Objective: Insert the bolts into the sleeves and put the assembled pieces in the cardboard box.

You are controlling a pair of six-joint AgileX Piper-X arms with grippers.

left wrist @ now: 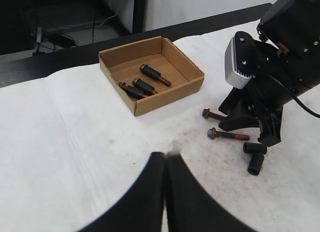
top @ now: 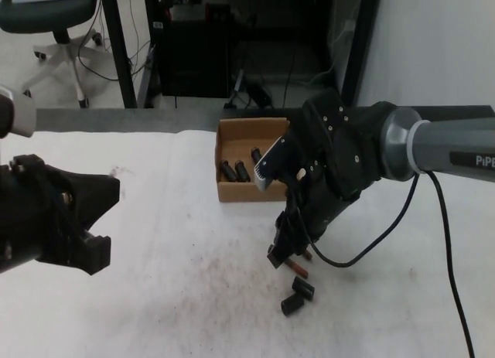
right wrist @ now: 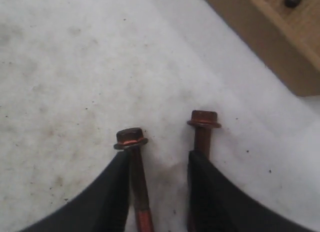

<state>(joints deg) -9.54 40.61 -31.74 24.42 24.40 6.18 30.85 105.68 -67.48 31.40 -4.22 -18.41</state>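
Note:
The cardboard box (left wrist: 190,85) holds three bolts in black sleeves (left wrist: 145,86). Two bare copper bolts (left wrist: 227,135) lie on the white cloth in front of it, and two loose black sleeves (left wrist: 255,156) lie just past them. My right gripper (right wrist: 161,159) points down at the cloth with its fingers open. One bolt (right wrist: 134,157) lies in the gap along one finger; the other bolt (right wrist: 202,129) runs under the second finger (right wrist: 215,197). My left gripper (left wrist: 166,159) hangs shut and empty over bare cloth, well to the left of the box (top: 232,189).
The bench's far edge runs just behind the box, with black frames and cables beyond it. The right arm (top: 363,153) and its cable (top: 387,226) stretch over the cloth right of the box. Open cloth lies between the two arms.

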